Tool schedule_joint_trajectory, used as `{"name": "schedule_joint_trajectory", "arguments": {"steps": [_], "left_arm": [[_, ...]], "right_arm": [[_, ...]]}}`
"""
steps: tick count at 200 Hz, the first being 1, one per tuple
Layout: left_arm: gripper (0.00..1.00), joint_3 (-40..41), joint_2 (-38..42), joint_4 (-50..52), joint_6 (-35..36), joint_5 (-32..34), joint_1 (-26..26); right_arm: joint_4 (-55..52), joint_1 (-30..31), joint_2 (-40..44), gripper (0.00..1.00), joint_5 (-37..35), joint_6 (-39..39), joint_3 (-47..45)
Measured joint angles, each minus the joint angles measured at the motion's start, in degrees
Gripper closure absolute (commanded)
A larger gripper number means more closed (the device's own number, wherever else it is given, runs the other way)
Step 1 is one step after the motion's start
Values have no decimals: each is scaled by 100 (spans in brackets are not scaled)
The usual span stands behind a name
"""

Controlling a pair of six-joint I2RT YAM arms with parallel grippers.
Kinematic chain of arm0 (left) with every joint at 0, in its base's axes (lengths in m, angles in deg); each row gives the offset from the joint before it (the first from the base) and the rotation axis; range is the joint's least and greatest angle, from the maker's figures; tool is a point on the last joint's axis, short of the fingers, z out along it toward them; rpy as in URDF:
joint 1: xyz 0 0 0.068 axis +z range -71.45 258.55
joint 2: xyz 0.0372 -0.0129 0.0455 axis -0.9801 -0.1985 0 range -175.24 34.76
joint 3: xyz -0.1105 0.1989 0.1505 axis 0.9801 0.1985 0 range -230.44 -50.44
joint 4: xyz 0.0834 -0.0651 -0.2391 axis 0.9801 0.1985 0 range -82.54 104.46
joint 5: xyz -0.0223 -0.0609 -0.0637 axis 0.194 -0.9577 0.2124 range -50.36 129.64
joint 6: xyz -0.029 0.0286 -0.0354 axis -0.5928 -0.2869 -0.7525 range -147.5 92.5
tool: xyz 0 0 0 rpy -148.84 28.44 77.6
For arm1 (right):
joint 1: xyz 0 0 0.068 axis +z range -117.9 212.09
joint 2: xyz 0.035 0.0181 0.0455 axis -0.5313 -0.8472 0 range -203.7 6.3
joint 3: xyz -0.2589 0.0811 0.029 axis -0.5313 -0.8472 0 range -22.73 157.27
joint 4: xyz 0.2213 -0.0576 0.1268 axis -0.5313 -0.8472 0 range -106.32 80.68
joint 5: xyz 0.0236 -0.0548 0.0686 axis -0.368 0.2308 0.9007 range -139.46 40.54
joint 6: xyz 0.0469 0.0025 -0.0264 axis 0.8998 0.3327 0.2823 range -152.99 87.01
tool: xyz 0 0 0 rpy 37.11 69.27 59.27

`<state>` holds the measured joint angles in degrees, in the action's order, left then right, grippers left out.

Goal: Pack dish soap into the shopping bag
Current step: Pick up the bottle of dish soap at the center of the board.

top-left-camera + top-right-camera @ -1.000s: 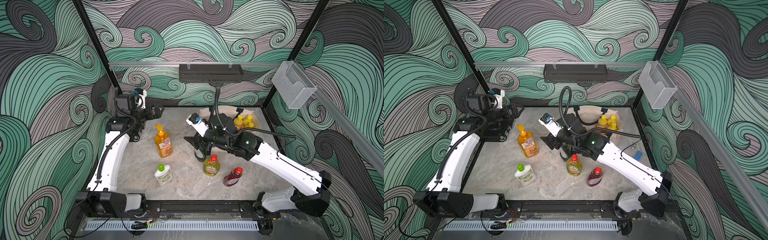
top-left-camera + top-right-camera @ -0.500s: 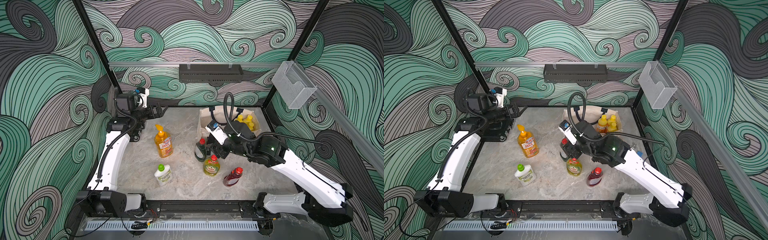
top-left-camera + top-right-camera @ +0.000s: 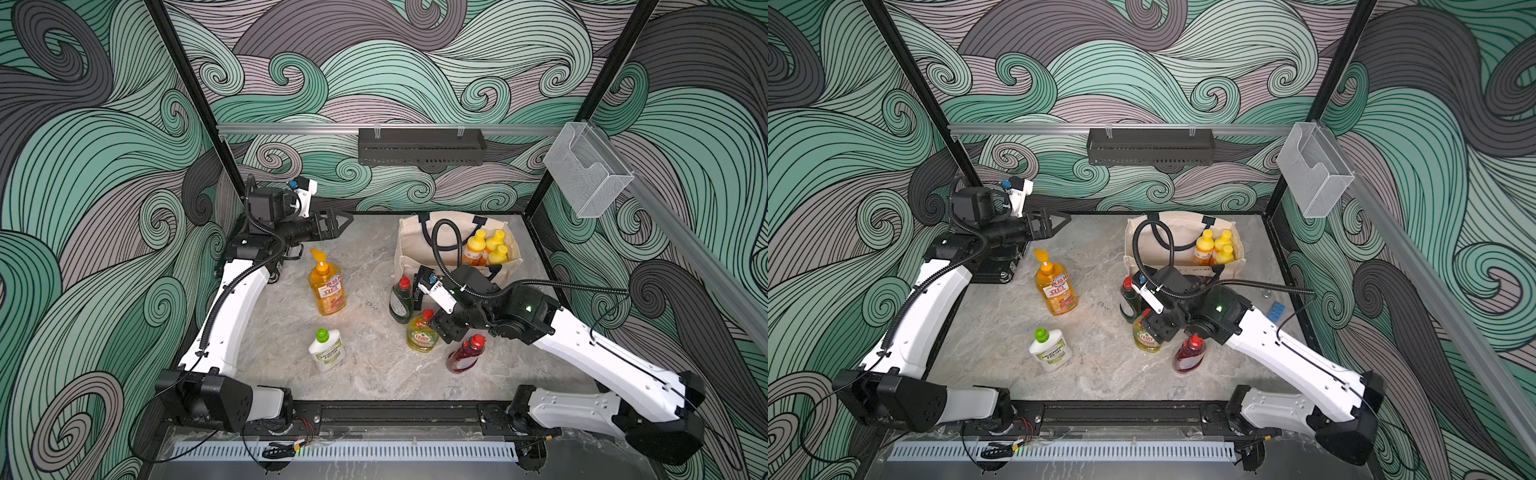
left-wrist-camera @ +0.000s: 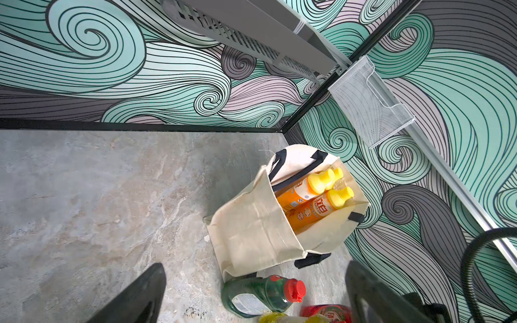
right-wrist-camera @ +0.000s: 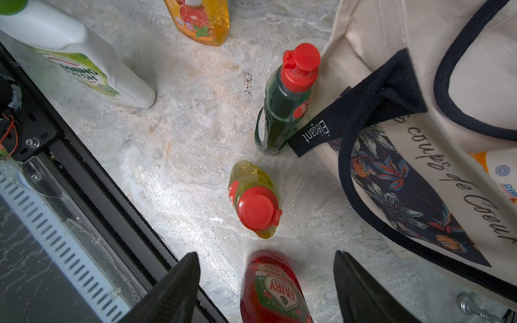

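Observation:
The cream shopping bag (image 3: 419, 245) stands open at the back right with three yellow-capped orange bottles (image 3: 486, 249) inside. In front of it stand the dark green bottle (image 3: 401, 299), the yellow-green Fairy bottle (image 3: 422, 338) and the red bottle (image 3: 465, 355). The orange pump bottle (image 3: 327, 286) and the white green-capped bottle (image 3: 326, 351) stand at the middle left. My right gripper (image 5: 265, 254) hangs open above the red bottle (image 5: 275, 290), which shows between its fingers with a gap on each side. My left gripper (image 3: 336, 218) is open and empty at the back left.
A black shelf (image 3: 419, 145) and a clear holder (image 3: 586, 174) hang on the walls. A small blue brick (image 3: 1277, 309) lies by the right wall. The black front rail (image 3: 374, 415) bounds the marble table.
My right gripper has drawn away from the dark green bottle, left standing by the bag, and moved front-right over the red bottle. The left arm has moved a little to the right.

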<state>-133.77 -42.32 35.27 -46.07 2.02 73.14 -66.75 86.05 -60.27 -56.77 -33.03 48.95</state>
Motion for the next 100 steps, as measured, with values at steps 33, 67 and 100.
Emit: {"name": "schedule_joint_trajectory", "arguments": {"steps": [33, 67, 100], "left_arm": [[1, 0, -2, -7, 0, -17, -81], [1, 0, -11, -7, 0, -39, -273], [1, 0, -46, -11, 0, -52, -420]], "right_arm": [[192, -109, -15, 17, 83, -37, -111], [352, -271, -153, 16, 142, -122, -116], [505, -382, -214, 16, 385, -195, -236]]}}
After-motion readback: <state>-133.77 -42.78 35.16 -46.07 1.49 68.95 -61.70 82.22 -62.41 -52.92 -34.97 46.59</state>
